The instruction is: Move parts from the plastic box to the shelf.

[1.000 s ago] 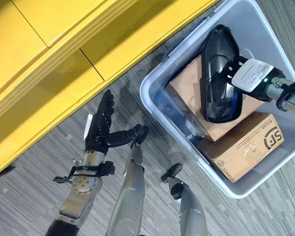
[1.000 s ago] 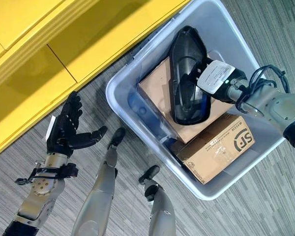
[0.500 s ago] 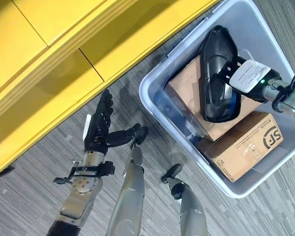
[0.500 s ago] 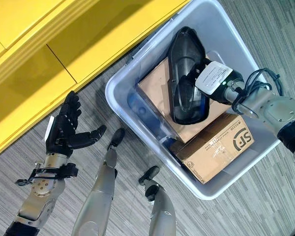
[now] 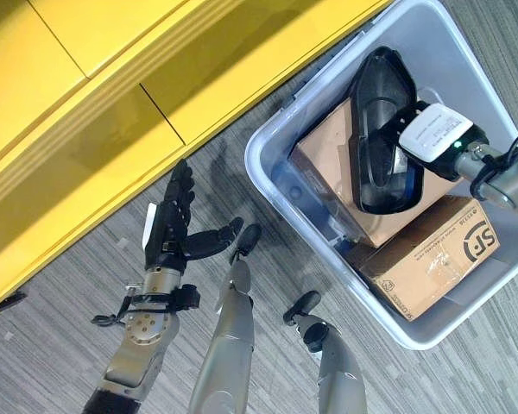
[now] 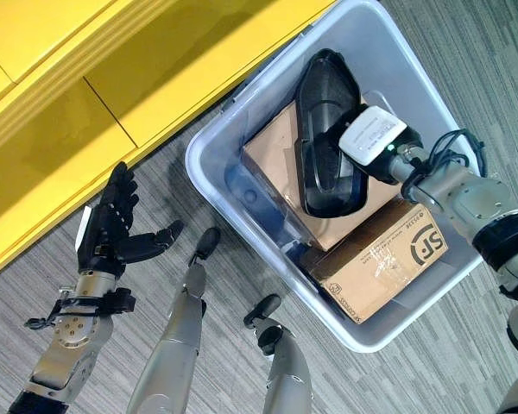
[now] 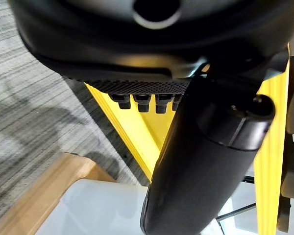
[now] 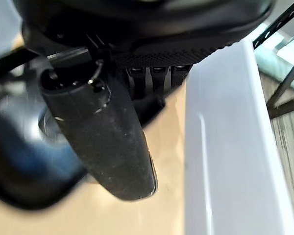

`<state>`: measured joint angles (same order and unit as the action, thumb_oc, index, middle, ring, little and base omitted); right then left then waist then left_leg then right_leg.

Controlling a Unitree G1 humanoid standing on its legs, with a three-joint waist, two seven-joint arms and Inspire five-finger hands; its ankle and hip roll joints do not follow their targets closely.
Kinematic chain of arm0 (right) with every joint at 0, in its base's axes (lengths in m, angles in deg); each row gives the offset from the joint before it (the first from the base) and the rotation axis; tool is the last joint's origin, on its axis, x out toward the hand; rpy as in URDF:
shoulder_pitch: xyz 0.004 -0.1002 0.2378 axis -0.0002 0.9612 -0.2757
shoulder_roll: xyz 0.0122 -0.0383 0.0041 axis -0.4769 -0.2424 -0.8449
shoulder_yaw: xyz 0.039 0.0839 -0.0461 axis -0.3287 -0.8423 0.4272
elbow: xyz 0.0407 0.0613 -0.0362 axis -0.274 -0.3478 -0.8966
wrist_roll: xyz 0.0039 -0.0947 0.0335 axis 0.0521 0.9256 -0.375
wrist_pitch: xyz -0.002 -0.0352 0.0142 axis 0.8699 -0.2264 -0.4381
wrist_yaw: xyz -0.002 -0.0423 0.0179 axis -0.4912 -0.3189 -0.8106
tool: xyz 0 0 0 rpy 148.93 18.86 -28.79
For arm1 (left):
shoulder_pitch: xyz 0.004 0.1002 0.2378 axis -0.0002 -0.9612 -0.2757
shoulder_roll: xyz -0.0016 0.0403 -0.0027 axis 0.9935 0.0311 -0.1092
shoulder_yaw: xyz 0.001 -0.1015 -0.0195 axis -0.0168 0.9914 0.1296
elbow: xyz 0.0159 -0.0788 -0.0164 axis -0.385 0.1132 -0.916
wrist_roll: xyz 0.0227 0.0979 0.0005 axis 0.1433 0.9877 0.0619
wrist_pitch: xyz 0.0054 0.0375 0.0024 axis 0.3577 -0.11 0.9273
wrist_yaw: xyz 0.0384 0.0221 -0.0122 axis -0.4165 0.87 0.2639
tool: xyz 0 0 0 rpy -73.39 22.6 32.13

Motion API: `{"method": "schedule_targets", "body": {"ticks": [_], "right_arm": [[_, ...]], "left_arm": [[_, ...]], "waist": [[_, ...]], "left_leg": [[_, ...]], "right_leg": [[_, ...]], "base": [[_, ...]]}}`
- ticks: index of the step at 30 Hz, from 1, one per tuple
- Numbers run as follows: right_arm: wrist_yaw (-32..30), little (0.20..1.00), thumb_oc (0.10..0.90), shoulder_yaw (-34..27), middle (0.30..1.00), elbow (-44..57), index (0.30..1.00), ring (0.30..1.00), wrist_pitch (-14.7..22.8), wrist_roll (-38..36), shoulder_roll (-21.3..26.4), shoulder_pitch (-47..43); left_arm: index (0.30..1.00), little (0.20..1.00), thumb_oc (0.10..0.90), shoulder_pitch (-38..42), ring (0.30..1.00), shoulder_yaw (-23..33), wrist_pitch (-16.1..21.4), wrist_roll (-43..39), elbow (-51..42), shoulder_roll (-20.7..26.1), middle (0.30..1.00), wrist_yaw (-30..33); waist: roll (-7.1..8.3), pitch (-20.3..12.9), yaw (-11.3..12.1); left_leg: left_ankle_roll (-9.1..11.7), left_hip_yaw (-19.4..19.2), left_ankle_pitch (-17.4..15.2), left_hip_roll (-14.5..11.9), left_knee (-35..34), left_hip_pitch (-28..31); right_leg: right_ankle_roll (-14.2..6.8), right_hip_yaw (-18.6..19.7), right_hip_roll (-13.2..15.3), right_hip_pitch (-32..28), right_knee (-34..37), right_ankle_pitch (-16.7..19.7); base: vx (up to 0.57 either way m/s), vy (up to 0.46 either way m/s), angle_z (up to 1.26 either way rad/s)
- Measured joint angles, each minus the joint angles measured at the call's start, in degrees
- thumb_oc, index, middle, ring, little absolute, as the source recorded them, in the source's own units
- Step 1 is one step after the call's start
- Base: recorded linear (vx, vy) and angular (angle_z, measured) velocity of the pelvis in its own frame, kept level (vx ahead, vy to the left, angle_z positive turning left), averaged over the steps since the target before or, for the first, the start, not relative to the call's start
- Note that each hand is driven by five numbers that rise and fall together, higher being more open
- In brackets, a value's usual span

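Now we see the right hand [image 6: 373, 138] on the black part [image 6: 324, 129] in the plastic box [image 6: 242, 112], though we cannot tell its fingers' state. Our left hand [image 5: 166, 237] hovers open-fingered, the yellow shelf [image 5: 95, 103] just beyond its fingertips.

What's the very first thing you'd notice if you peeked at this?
Probably the big shiny black curved plastic part, lying on top of brown cardboard boxes inside the pale grey plastic box on the right, with the robot's right hand reaching onto it. Next, the bright yellow shelf across the top left, and the left hand spread open above the grey striped floor below it.
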<state>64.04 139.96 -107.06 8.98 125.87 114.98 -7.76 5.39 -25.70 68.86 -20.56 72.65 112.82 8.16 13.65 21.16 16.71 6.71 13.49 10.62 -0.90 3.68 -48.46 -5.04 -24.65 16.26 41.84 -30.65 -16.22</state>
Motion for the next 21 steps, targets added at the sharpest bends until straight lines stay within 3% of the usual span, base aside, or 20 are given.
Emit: {"method": "schedule_targets", "body": {"ticks": [15,19,21], "right_arm": [[-0.3,0.300,0.400,-3.6,0.300,2.5,0.300,0.300,-3.4,2.4,-4.7,1.1],[1.1,0.300,0.400,-3.4,0.300,2.3,0.300,0.300,-3.7,2.4,-7.8,3.3],[3.3,0.300,0.400,-0.9,0.300,3.3,0.300,0.300,-2.1,2.1,-10.4,5.6]], "left_arm": [[1.000,1.000,0.900,0.4,1.000,0.1,0.0,0.0,0.0,0.0,1.000,0.2],[1.000,1.000,0.900,1.9,1.000,-0.9,-0.1,0.0,0.1,-0.1,1.000,0.2],[1.000,1.000,0.900,3.7,1.000,-1.9,-0.1,0.0,-0.1,-0.2,1.000,0.0]], "waist": [[-0.50,-0.3,-0.2],[-1.34,0.1,1.0],[-1.80,0.4,2.6]], "left_leg": [[0.3,0.8,1.3,0.0,0.0,-0.7],[0.1,0.7,1.5,-0.1,0.0,1.7],[-0.2,0.1,1.2,0.0,0.0,4.6]], "right_leg": [[0.3,-0.3,0.2,1.2,-2.0,-1.0],[0.0,-0.9,0.2,-1.8,-0.8,-0.9],[-0.5,-1.4,-0.2,-5.9,1.6,-0.6]], "base": [[-0.01,0.011,0.02],[-0.04,0.017,0.06],[-0.05,0.021,0.09]]}}
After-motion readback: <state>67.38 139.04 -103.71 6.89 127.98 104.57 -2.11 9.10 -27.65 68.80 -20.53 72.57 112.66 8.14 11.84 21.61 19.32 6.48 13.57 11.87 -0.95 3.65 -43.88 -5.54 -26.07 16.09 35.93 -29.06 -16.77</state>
